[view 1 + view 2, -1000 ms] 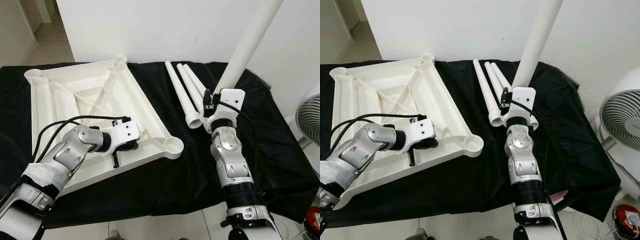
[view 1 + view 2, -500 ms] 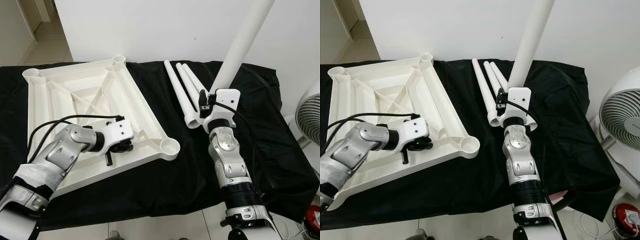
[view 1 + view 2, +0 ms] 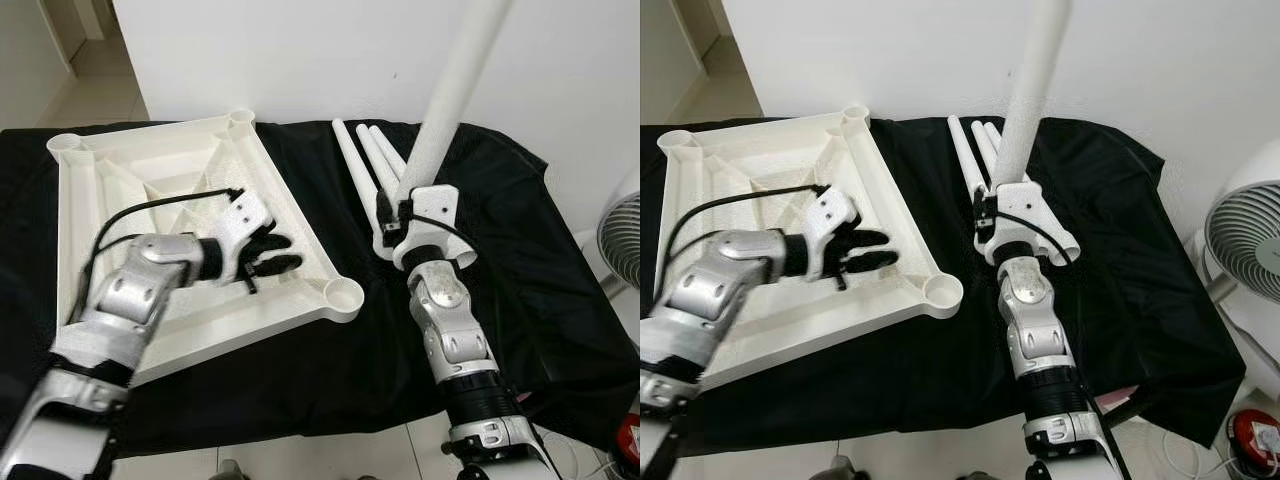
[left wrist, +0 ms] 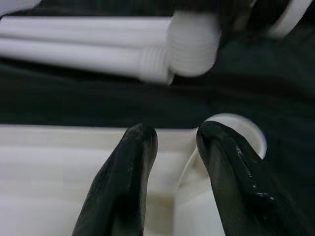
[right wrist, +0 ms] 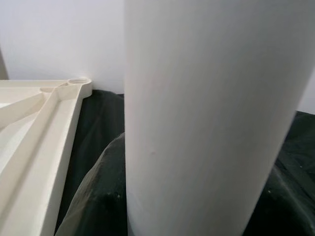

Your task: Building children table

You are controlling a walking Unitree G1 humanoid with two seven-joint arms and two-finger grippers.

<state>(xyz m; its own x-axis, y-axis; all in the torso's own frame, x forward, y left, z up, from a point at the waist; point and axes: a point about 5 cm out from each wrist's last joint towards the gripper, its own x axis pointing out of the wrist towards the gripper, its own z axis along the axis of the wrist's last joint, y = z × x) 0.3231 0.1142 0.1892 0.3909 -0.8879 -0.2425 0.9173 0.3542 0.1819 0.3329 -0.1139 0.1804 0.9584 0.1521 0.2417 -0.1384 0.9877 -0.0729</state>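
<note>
Nearest you, the left end effector hovers over the upturned table top, its two black fingers a small way apart and holding nothing, pointed toward the near corner socket. Just across the black cloth, the right end effector holds one white leg close to upright, its upper end running out of view; the grip looks closed around the tube's lower part, though the fingers themselves are hidden behind it. Beyond, three spare legs lie side by side on the cloth, touching one another, near the wall.

Your next job is probably to carry that leg to the near socket and seat it. Watch the tilt: a long leg gripped low can swing, and an off-axis approach may jam or cross the thread. The unclamped table top could also slide on the cloth if you press sideways. Keep the left fingers clear of the socket mouth.
</note>
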